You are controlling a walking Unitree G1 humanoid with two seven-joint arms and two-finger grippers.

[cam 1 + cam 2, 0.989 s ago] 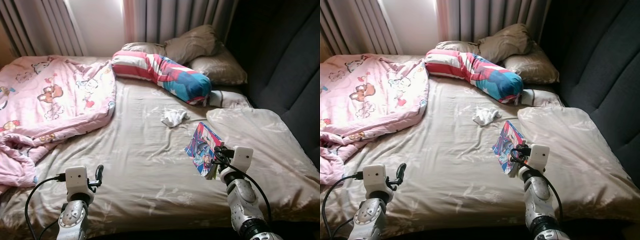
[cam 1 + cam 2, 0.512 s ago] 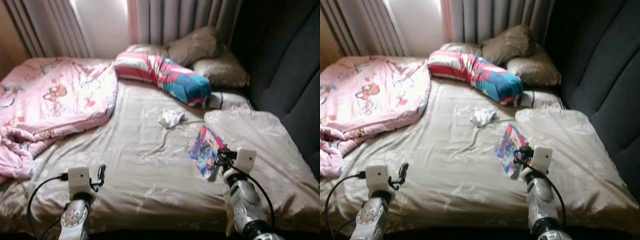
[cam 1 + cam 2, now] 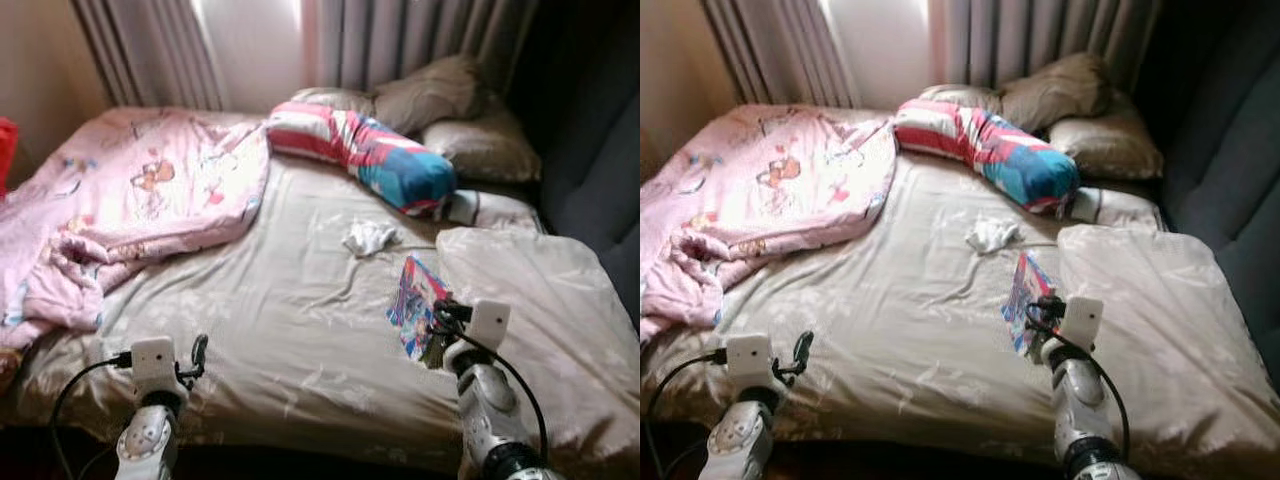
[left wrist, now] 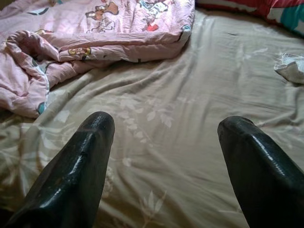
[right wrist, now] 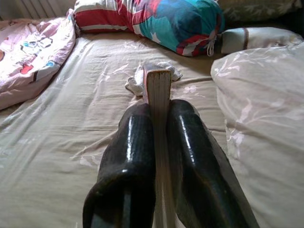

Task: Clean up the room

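My right gripper (image 3: 437, 318) is shut on a colourful picture book (image 3: 416, 303), holding it well above the beige sheet near the bed's right side. In the right wrist view the book's edge (image 5: 158, 90) stands between the two black fingers (image 5: 130, 142). A crumpled white cloth (image 3: 368, 237) lies on the sheet beyond the book. My left gripper (image 3: 198, 352) hovers open over the bed's front left, with bare sheet between its fingers (image 4: 85, 156). A pink cartoon blanket (image 3: 130, 210) is bunched on the bed's left half.
A striped red, white and blue bolster (image 3: 365, 158) and brown pillows (image 3: 430, 95) lie at the head of the bed. A beige duvet (image 3: 540, 300) covers the right side. Dark upholstered wall (image 3: 600, 150) on the right, grey curtains (image 3: 400, 40) behind.
The camera has pulled back and swung left, so more of the pink blanket and the left wall shows. Both grippers keep their state; the book stays in the right one.
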